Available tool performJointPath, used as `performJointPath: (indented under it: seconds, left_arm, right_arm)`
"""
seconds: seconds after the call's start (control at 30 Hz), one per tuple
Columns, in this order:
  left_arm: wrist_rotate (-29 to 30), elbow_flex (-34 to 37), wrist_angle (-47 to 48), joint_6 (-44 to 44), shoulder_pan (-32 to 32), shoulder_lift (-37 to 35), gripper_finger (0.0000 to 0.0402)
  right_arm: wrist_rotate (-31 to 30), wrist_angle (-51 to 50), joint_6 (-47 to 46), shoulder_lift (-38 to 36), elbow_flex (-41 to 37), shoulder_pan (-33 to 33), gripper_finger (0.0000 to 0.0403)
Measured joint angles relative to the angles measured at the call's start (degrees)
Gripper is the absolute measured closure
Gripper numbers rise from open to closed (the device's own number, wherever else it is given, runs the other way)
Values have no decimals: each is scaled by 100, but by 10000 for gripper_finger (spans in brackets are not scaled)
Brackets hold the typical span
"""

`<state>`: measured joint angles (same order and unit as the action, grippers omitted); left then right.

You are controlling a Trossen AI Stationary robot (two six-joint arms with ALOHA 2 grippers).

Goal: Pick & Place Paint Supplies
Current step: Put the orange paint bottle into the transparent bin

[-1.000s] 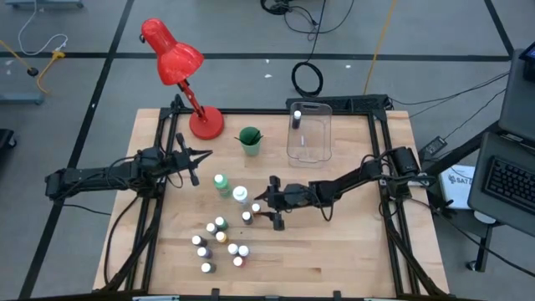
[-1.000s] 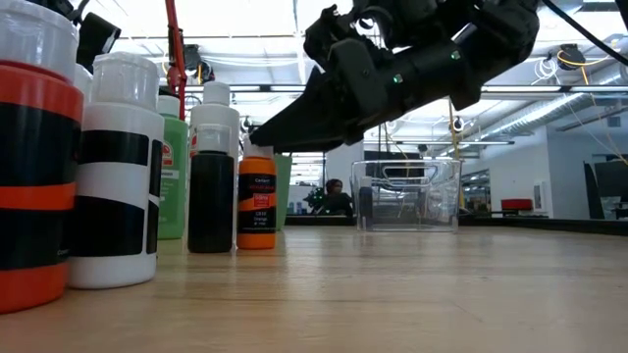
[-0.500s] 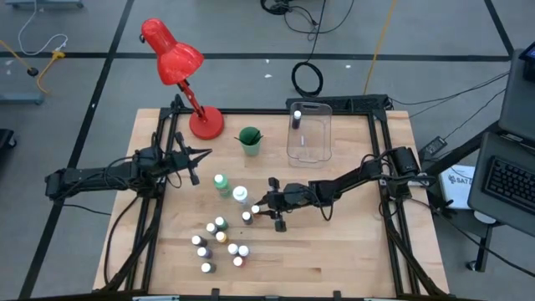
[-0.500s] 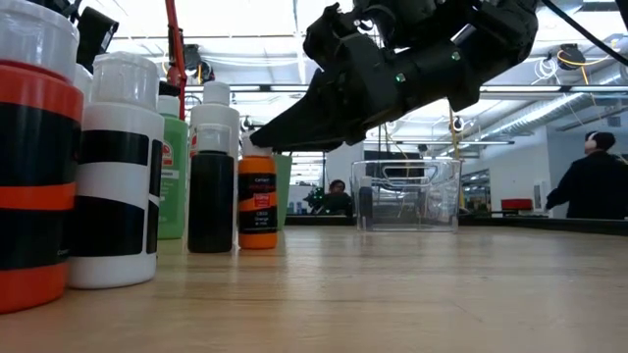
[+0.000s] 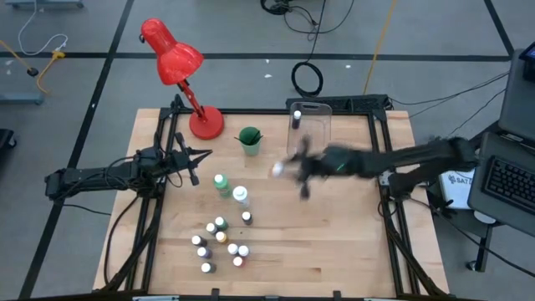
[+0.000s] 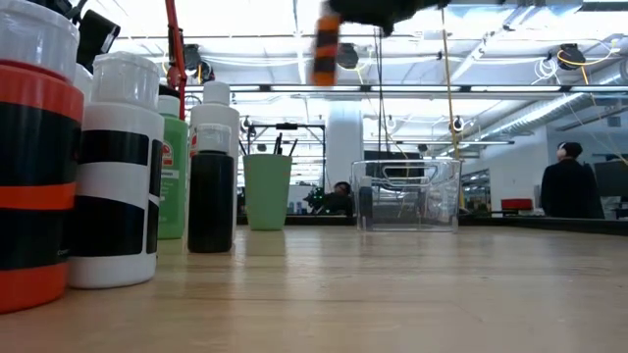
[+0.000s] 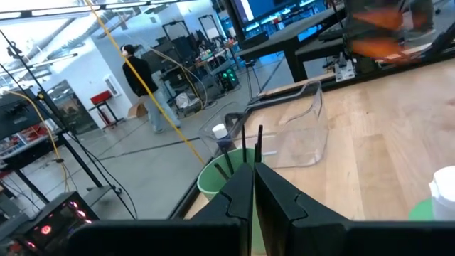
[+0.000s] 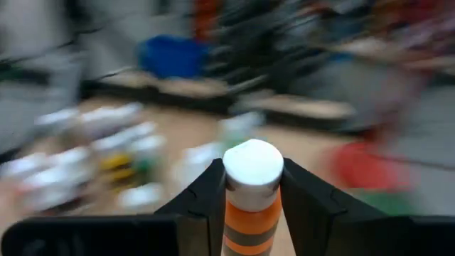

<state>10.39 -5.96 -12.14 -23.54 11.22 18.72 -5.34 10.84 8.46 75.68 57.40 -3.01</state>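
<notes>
- The right tool (image 8: 252, 206) has its two fingers closed on a small orange paint bottle (image 8: 252, 203) with a white cap and a dark band; the high view shows it raised over the bench (image 5: 334, 242), beside the clear plastic bin (image 5: 309, 134).
- In the low view the same orange bottle hangs high above the wood, blurred.
- The left tool (image 5: 194, 159) waits at the bench's left edge, fingers pressed together and holding nothing; its wrist view looks past them at the green cup (image 7: 220, 181) with dark-handled brushes (image 7: 242, 146) standing in it.
- The other small paint bottles (image 5: 219, 242) stand clustered on the bench's near left part, with the taller green bottle (image 5: 221, 184) and taller white bottle (image 5: 241, 196) just behind them.
- The nearest bottles in the low view carry black and orange bands; the green bottle (image 6: 174, 176) has a red label mark, but its writing is too small to read.
- A red desk lamp (image 5: 180, 71) stands at the far left corner.
- A person (image 6: 564, 186) stands in the room beyond.
</notes>
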Motion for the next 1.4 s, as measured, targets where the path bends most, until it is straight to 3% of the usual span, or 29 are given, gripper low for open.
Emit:
performJointPath:
  seconds: [0.13, 0.23, 0.37, 0.53, 0.63, 0.73, 1.0, 1.2, 1.4]
  left_arm:
    - [0, 0, 12, 19, 0, 2, 382]
    - [0, 0, 40, 119, 0, 2, 382]
    - [0, 0, 42, 285, 0, 2, 382]
    - [2, 0, 140, 438, 0, 0, 382]
    - [2, 0, 298, 458, -2, 1, 382]
    - [3, 0, 401, 458, 0, 2, 382]
    - [6, 0, 536, 477, 0, 0, 382]
    - [4, 0, 654, 821, -1, 1, 382]
    - [4, 0, 630, 859, 0, 2, 382]
  right_arm:
    - [-654, -947, 675, -1390, 5, 1111, 304]
    - [-579, -1471, 803, -1910, 8, 2277, 304]
    - [756, -1239, 709, -1830, -241, 3692, 304]
    - [2431, 67, 307, -992, -972, 4778, 304]
    - [2926, 1226, 33, -405, -1418, 5011, 304]
    - [2972, 1762, 98, 141, -1635, 5070, 304]
    - [2932, 2146, 292, 1173, -1637, 5068, 304]
    - [2180, 2196, 592, 1465, -1632, 5073, 304]
    - [2039, 2282, 623, 1715, -1627, 5162, 304]
